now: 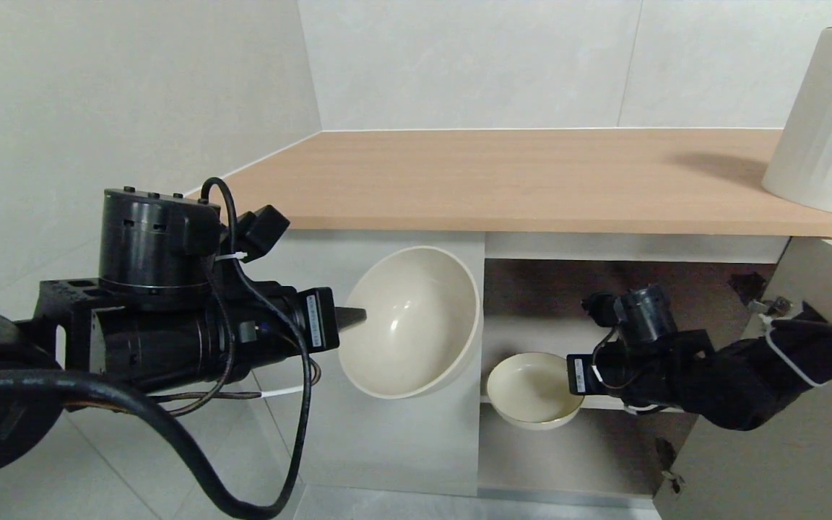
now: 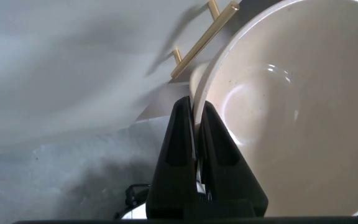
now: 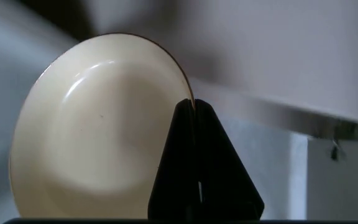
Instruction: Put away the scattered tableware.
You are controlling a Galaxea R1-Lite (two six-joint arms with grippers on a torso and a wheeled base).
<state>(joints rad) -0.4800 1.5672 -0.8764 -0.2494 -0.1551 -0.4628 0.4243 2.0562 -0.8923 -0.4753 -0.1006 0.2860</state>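
A large cream bowl (image 1: 412, 321) hangs tilted in the air before the closed left cabinet door, its inside facing me. My left gripper (image 1: 355, 315) is shut on its rim; in the left wrist view the fingers (image 2: 194, 134) pinch the bowl's (image 2: 297, 118) edge. A smaller cream plate (image 1: 535, 388) is held at the open cabinet compartment, level with the shelf. My right gripper (image 1: 573, 374) is shut on its right rim, and the right wrist view shows the fingertips (image 3: 194, 115) clamped on the plate's (image 3: 98, 130) edge.
A wooden countertop (image 1: 503, 177) runs above the cabinet, with a white ribbed lampshade (image 1: 831, 123) at its right end. The cabinet's right door (image 1: 784, 404) stands open beside my right arm. A brass handle (image 2: 204, 37) sits on the closed left door. Grey floor tiles lie below.
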